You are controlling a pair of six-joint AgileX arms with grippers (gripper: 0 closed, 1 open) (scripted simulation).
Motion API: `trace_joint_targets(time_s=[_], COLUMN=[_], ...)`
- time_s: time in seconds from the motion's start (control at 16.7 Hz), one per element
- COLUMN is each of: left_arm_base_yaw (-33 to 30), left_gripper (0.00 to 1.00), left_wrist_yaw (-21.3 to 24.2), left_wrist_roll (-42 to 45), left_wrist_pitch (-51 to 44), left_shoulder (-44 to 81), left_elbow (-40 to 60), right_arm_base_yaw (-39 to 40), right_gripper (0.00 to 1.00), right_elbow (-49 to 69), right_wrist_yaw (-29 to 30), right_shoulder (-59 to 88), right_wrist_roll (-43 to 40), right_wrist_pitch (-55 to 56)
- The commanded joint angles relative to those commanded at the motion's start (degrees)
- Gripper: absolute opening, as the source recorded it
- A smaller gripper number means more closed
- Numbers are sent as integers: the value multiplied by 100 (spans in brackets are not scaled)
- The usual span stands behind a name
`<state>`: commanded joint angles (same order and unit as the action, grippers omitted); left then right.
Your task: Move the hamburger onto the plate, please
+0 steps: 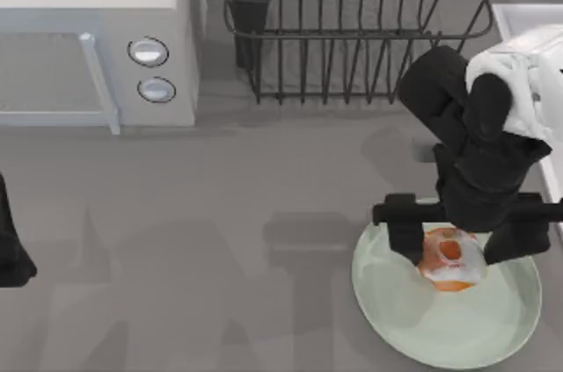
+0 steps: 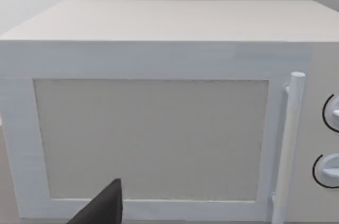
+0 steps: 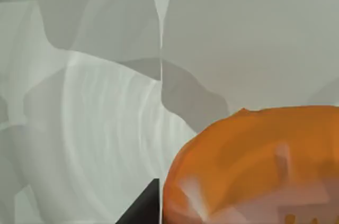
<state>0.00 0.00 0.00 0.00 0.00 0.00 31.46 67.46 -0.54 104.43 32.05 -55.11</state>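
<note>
The hamburger [image 1: 450, 262], small and round with an orange rim and a whitish top, is over the far part of the pale mint-green plate [image 1: 440, 328] at the table's front right. My right gripper [image 1: 457, 249] reaches down over it, one black finger close against each side of the hamburger, shut on it. In the right wrist view the hamburger [image 3: 254, 166] looms large above the plate [image 3: 95, 128], with a dark fingertip [image 3: 143, 211] against its edge. Whether the hamburger touches the plate I cannot tell. My left gripper [image 1: 10, 253] is parked at the table's left edge.
A white microwave [image 1: 88, 38] stands at the back left, and its door [image 2: 159, 128] faces the left wrist camera. A black wire dish rack [image 1: 352, 29] stands at the back centre. A white raised edge [image 1: 519, 16] runs along the right side.
</note>
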Motion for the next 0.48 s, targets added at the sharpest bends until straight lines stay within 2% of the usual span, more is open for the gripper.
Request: trace_joint_targets(time_s=[0.3,0.48], left_arm_base_yaw=[0,0], left_gripper=[100,100], left_wrist_yaw=[0,0], left_wrist_roll=[0,0], left_wrist_pitch=[0,0], left_shoulder=[0,0], left_elbow=[0,0], right_arm_base_yaw=[13,13], right_gripper=[0,23], right_elbow=[-83,-83], right_wrist_yaw=[3,3], right_shoulder=[63,63], right_wrist_roll=[9,9], right_wrist_pitch=[92,92])
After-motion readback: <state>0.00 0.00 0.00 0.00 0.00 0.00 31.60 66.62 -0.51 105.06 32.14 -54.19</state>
